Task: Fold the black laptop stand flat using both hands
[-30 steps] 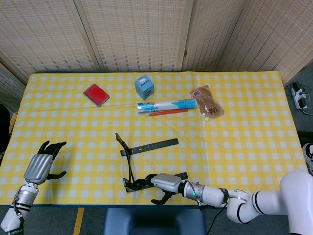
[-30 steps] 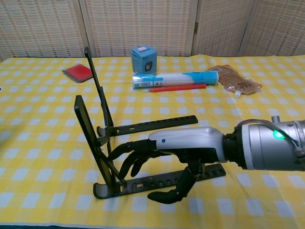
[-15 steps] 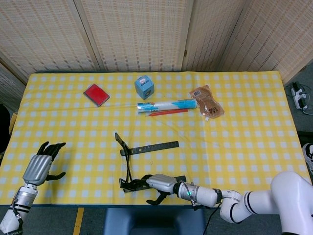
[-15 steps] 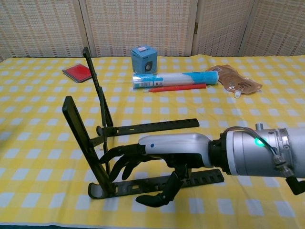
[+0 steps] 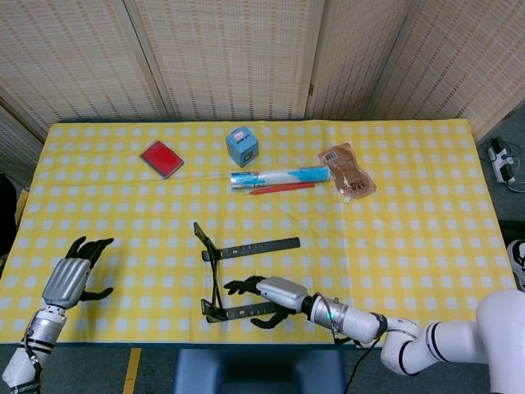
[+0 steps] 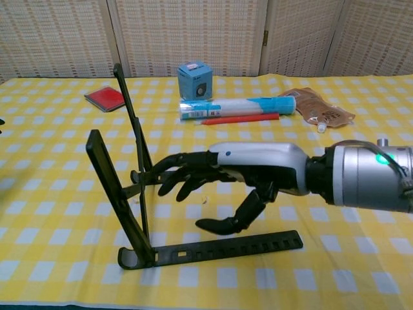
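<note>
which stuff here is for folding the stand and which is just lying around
For the job:
black laptop stand
right robot hand
left robot hand

Just lying about:
red card
blue box
blue-and-white tube
red pen
brown pouch

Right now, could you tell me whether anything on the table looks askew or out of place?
The laptop stand is unfolded, its props upright; the right hand hovers above its near rail, holding nothing.
</note>
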Controlling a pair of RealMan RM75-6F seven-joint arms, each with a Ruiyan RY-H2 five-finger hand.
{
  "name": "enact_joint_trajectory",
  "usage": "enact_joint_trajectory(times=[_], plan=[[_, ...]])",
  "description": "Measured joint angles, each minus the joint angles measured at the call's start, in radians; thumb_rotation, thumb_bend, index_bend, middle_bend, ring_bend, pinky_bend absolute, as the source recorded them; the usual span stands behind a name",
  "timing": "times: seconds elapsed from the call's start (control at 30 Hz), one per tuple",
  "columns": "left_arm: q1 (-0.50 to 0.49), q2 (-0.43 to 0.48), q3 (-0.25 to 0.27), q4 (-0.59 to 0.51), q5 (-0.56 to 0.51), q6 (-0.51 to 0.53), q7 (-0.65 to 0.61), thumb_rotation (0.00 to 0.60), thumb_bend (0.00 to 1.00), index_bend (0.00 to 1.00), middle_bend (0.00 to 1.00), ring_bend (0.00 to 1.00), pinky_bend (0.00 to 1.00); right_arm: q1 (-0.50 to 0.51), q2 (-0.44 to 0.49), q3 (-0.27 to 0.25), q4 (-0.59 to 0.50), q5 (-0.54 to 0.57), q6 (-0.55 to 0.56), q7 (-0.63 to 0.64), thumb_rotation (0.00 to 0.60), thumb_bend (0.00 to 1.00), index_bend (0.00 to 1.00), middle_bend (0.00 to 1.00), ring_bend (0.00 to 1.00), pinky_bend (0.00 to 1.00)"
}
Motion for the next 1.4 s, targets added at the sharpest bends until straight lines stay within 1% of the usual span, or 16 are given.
enact_joint_trajectory(times=[0.07, 0.13, 0.23, 0.37, 0.5, 0.63, 0.83, 1.13, 1.23, 1.4], plan=[[-0.002, -0.003, 0.001, -0.003, 0.002, -0.003, -0.006, 0.6, 0.19, 0.14, 0.19, 0.18, 0.07, -0.006, 0.013, 0.018, -0.013, 0.032, 0.001, -0.005, 0.6, 0.48, 0.0, 0.04, 0.08, 0.07], [-0.004, -0.005, 0.005, -0.007, 0.009, -0.006, -0.008, 0.6, 0.19, 0.14, 0.2, 0.18, 0.07, -0.008, 0.021, 0.044, -0.024, 0.074, -0.006, -0.012, 0.6, 0.48, 0.0, 0.01, 0.05, 0.03], [-0.01, -0.011, 0.008, -0.016, 0.017, -0.011, -0.005, 0.6, 0.19, 0.14, 0.2, 0.18, 0.07, 0.0, 0.019, 0.085, -0.027, 0.133, -0.038, -0.022, 0.6, 0.48, 0.0, 0.0, 0.01, 0.0], [-0.024, -0.018, 0.015, -0.021, 0.047, -0.017, -0.013, 0.6, 0.19, 0.14, 0.2, 0.18, 0.07, 0.016, -0.021, 0.133, 0.0, 0.199, -0.083, -0.039, 0.6, 0.48, 0.0, 0.0, 0.0, 0.0], [-0.048, -0.036, 0.017, -0.026, 0.062, -0.036, -0.011, 0.6, 0.19, 0.12, 0.2, 0.18, 0.07, 0.034, -0.08, 0.18, 0.047, 0.26, -0.12, -0.061, 0.6, 0.48, 0.0, 0.0, 0.0, 0.0], [-0.063, -0.05, 0.016, -0.03, 0.065, -0.049, 0.002, 0.6, 0.19, 0.12, 0.2, 0.18, 0.07, 0.043, -0.124, 0.22, 0.083, 0.299, -0.135, -0.083, 0.6, 0.48, 0.0, 0.0, 0.0, 0.0], [-0.092, -0.087, 0.013, -0.032, 0.055, -0.093, 0.019, 0.6, 0.19, 0.11, 0.2, 0.18, 0.07, 0.042, -0.145, 0.245, 0.114, 0.331, -0.152, -0.099, 0.6, 0.48, 0.0, 0.0, 0.0, 0.0], [-0.099, -0.089, 0.036, -0.068, 0.057, -0.114, 0.027, 0.6, 0.19, 0.1, 0.2, 0.17, 0.07, 0.067, -0.213, 0.302, 0.203, 0.373, -0.203, -0.109, 0.6, 0.48, 0.0, 0.0, 0.0, 0.0], [-0.106, -0.093, 0.043, -0.087, 0.069, -0.12, 0.03, 0.6, 0.19, 0.1, 0.2, 0.17, 0.07, 0.079, -0.233, 0.319, 0.221, 0.377, -0.219, -0.115, 0.6, 0.48, 0.0, 0.0, 0.0, 0.0], [-0.124, -0.111, 0.045, -0.111, 0.08, -0.133, 0.039, 0.6, 0.19, 0.1, 0.2, 0.17, 0.06, 0.093, -0.251, 0.333, 0.229, 0.37, -0.243, -0.122, 0.6, 0.48, 0.0, 0.0, 0.0, 0.0]])
